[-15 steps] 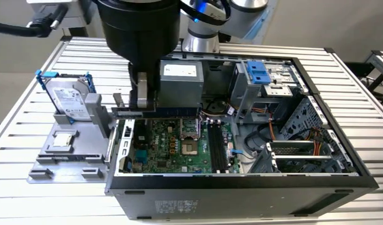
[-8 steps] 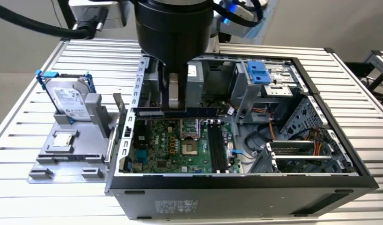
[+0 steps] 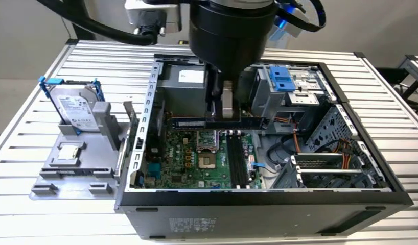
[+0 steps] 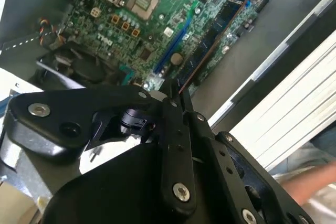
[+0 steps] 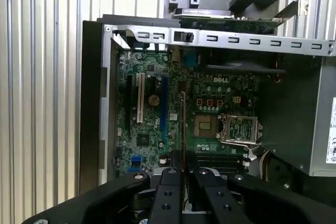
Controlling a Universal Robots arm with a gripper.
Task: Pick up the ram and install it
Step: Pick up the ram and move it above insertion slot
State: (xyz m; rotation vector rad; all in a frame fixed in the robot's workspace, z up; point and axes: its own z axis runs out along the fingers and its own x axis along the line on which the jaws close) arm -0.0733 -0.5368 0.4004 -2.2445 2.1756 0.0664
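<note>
The black two-fingered gripper (image 5: 183, 156) is clamped on the ram (image 5: 183, 119), a long thin circuit-board stick. The first wrist view sees the stick edge-on, as a thin line running out from between the fingers. The second wrist view catches one flat face of the stick (image 4: 218, 32), slanting away over the board.

Below it lies the green motherboard (image 5: 152, 124) with its square silver processor socket (image 5: 207, 127). The long black memory slots (image 3: 237, 158) sit just beside that socket.

The exterior view adds the height. There the ram (image 3: 192, 122) hangs level in the gripper (image 3: 227, 109), clear above the board and above the open black computer case (image 3: 263, 199).

The pick-up looks done and the carry to the slot is the step in hand. The stick appears to lie crosswise to the slots, so seating it would call for a turn, then alignment of its lower edge along one slot.

Beyond the case, on the ribbed aluminium table (image 3: 100, 56), the silver hard drive in its blue-handled frame (image 3: 76, 104) stands well apart.
</note>
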